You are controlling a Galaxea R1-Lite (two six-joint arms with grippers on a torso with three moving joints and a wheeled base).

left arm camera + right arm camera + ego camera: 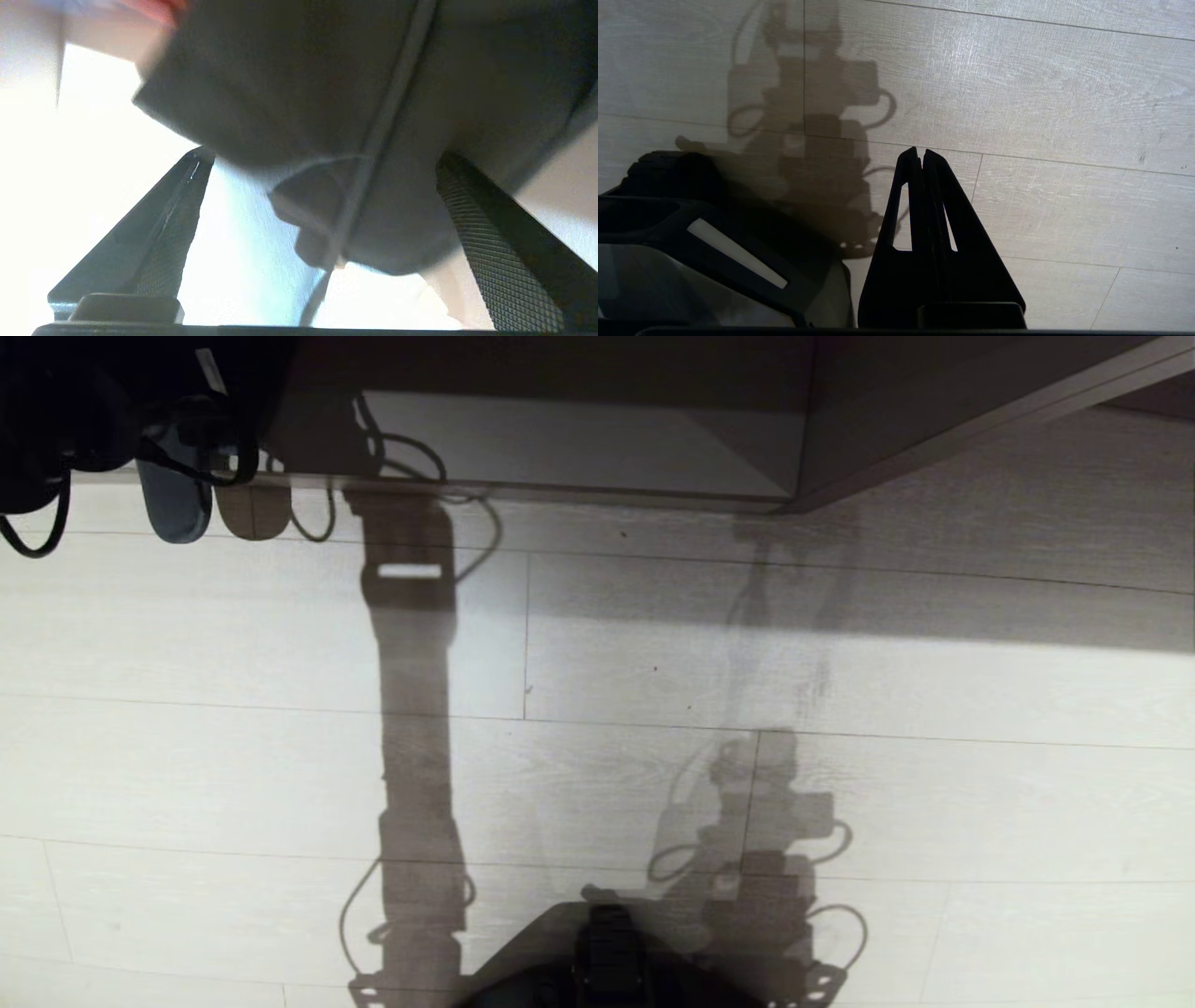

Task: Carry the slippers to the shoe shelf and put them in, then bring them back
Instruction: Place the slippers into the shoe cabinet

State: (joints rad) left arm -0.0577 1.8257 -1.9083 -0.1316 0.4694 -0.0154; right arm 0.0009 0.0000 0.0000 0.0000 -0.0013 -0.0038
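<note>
Left end effector [322, 196] spread wide, fingers [168, 219] apart, nothing clamped between them; blurred grey slippers [327, 140] fill the space just ahead of it in the wrist view. Head view: left arm dark in the upper left of the frame, one slipper tip [175, 509] showing below it at the front edge of the shoe shelf [579, 448]. Right end effector [920, 156] pinched closed, empty, over pale plank floor [1064, 93] beside the robot base [714, 261], lower left of that frame.
</note>
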